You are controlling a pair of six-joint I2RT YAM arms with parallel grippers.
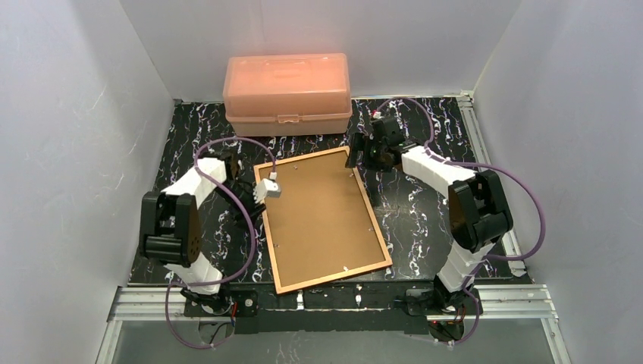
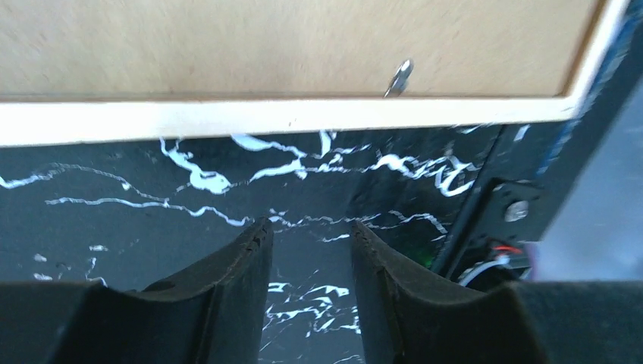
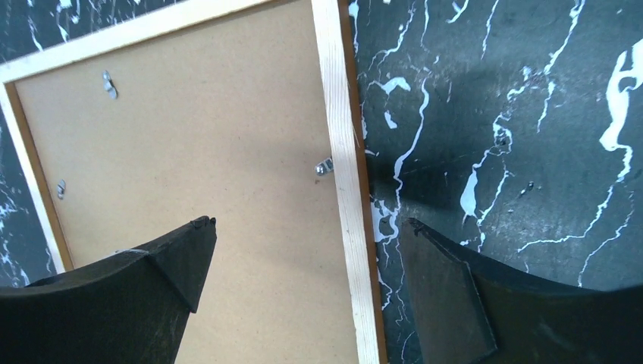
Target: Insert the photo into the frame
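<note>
The frame (image 1: 374, 216) lies face down in the middle of the table, with a brown backing board (image 1: 322, 220) filling it. The photo is out of view. My left gripper (image 1: 256, 199) hovers just off the frame's left side; in the left wrist view it (image 2: 309, 227) is open over bare table, and the pale frame edge (image 2: 303, 115) lies ahead of the fingertips. My right gripper (image 1: 359, 156) is wide open at the frame's far right corner. In the right wrist view it (image 3: 305, 223) straddles the frame's right rail (image 3: 341, 174), touching nothing.
A pink translucent plastic box (image 1: 286, 92) stands against the back wall, behind the frame. Small metal tabs (image 3: 324, 166) sit along the inside of the frame's rails over the backing board (image 3: 189, 136). The black marbled table (image 1: 425, 220) is enclosed by white walls.
</note>
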